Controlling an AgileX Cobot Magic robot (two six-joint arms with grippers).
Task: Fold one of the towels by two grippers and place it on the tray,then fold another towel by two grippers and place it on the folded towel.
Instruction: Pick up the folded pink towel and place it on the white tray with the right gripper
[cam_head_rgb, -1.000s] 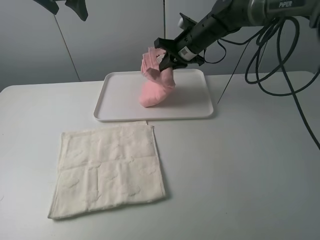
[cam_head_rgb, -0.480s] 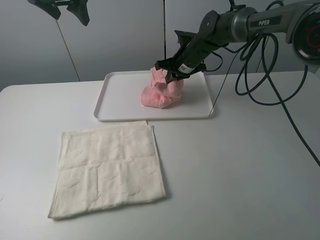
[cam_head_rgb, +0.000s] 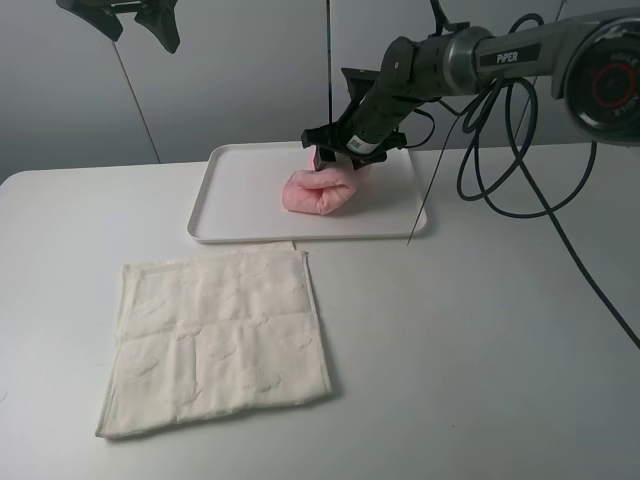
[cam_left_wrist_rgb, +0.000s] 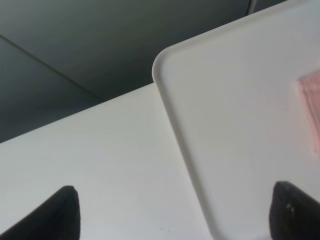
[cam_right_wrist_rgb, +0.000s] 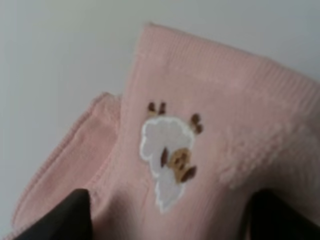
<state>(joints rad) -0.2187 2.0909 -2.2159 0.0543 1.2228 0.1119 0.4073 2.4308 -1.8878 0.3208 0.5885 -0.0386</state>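
The pale pink towel (cam_head_rgb: 318, 191) lies in a folded, bunched heap on the white tray (cam_head_rgb: 245, 205). My right gripper (cam_head_rgb: 336, 152) hovers just over the heap's far edge. In the right wrist view its fingers are spread wide, and the pink towel (cam_right_wrist_rgb: 210, 95) with a small sheep emblem (cam_right_wrist_rgb: 167, 156) lies loose beneath the right gripper (cam_right_wrist_rgb: 175, 217). The cream-white towel (cam_head_rgb: 215, 335) lies flat on the table in front of the tray. My left gripper (cam_head_rgb: 130, 20) hangs high at the back left, open and empty. In its own view the left gripper (cam_left_wrist_rgb: 177, 215) looks down on a tray corner (cam_left_wrist_rgb: 165, 65).
Black cables (cam_head_rgb: 520, 150) loop down behind the right arm over the right side of the table. A thin rod (cam_head_rgb: 428, 180) slants down to the table by the tray's right end. The white table (cam_head_rgb: 480, 330) shows bare to the right of the cream towel.
The right gripper lowered the pink towel onto the tray and spread its fingers; the towel slumped from an upright bundle into a low heap. The left gripper has not moved.
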